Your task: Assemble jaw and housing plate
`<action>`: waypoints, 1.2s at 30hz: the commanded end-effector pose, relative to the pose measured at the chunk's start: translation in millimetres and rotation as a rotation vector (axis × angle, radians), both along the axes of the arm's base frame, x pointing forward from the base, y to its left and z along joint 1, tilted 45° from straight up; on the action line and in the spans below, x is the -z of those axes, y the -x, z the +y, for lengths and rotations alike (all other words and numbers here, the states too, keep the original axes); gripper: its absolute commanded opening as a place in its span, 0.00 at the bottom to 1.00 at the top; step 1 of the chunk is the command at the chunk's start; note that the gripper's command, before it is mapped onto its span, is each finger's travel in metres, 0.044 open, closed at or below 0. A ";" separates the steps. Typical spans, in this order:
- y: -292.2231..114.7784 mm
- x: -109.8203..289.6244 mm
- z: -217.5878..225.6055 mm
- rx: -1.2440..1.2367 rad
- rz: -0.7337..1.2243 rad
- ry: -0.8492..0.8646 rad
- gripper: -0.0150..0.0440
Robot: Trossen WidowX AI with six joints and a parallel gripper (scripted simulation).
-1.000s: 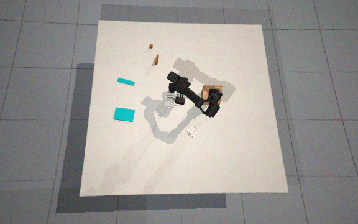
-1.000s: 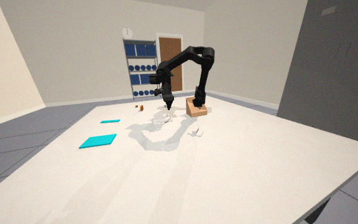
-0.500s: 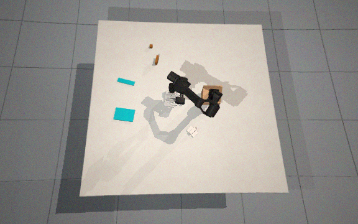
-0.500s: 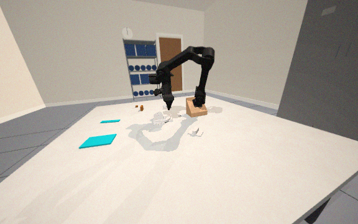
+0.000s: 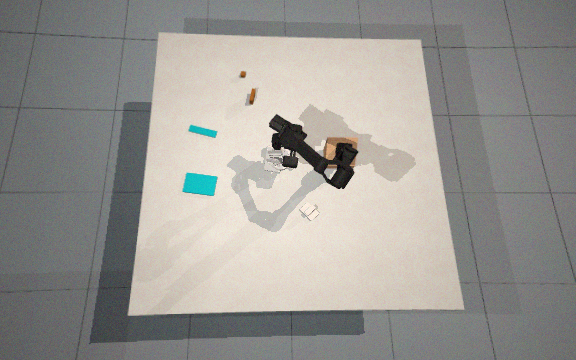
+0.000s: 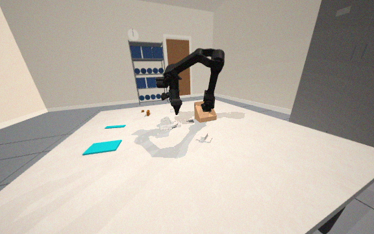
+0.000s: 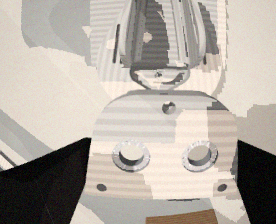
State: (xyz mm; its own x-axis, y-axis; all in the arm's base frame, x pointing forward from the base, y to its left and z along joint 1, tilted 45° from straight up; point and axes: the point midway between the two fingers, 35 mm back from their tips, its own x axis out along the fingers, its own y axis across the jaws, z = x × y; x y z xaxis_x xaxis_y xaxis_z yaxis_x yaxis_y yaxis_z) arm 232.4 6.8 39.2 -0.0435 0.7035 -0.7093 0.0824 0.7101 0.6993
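Observation:
My gripper (image 5: 290, 161) (image 6: 176, 114) (image 7: 163, 147) is shut on the housing plate (image 7: 164, 182), a pale rounded plate with two large ringed holes and smaller holes. The black fingers grip its left and right edges in the wrist view. Beyond the plate are the left jaw (image 7: 131, 35) and right jaw (image 7: 195, 35), pale grey, side by side over the striped base (image 7: 103, 25). The white assembly also shows beside the gripper in the top view (image 5: 271, 166) and below it in the exterior view (image 6: 165, 122). The pins, stubs and gear teeth cannot be made out; the plate covers part of that area.
A small white part (image 5: 309, 211) (image 6: 205, 138) lies in front of the arm. A large cyan slab (image 5: 200, 184) (image 6: 102, 147) and a narrow one (image 5: 203, 131) (image 6: 115, 127) lie left. Two small orange blocks (image 5: 243, 74) (image 5: 252, 96) lie farther back. The arm stands at a tan box (image 5: 333, 150) (image 6: 206, 116).

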 end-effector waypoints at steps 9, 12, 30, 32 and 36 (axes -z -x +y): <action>1.2 2.3 1.7 -0.005 0.002 0.002 0.85; 0.9 6.0 5.0 -0.004 0.002 0.003 0.85; 1.3 27.4 25.7 -0.004 0.002 0.003 0.85; 1.6 29.7 28.1 -0.004 0.002 0.003 0.85; 2.2 34.1 32.8 -0.004 0.002 0.002 0.85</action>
State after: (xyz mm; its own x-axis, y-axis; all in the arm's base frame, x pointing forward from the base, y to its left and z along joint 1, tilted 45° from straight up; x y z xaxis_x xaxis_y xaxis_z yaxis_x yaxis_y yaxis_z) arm 233.0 34.4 9.4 -0.0428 0.6970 -0.7158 0.0727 0.7168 0.6935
